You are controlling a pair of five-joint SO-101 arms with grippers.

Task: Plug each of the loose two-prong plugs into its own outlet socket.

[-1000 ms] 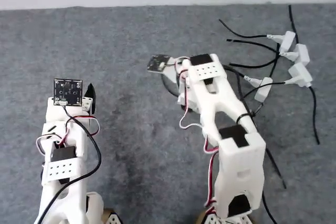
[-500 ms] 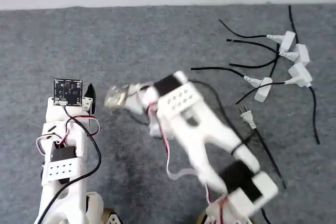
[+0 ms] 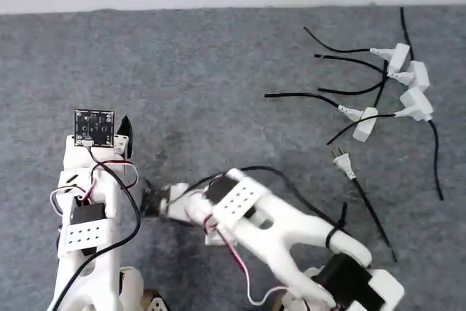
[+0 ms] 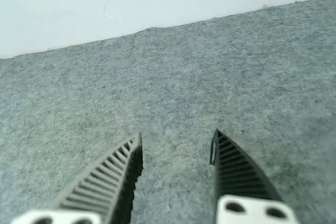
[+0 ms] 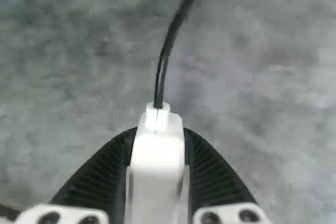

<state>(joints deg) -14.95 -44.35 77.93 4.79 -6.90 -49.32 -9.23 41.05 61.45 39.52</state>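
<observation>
Right pincer (image 5: 157, 129), clamped on a white corded connector (image 5: 156, 156), swung from mid-desk to the desk's (image 3: 218, 71) near side, so mating looks further off; left pincer (image 4: 177, 134) gapes empty.

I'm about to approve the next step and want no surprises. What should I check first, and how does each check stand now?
1. Right tool shut on the white connector: ok.
2. Its black cord free of snags: cannot tell.
3. Left tool open and empty: ok.
4. Loose plug plugged in: not ok, it lies alone on the carpet.
5. Connector's mating face aimed at the left tool: cannot tell.
</observation>
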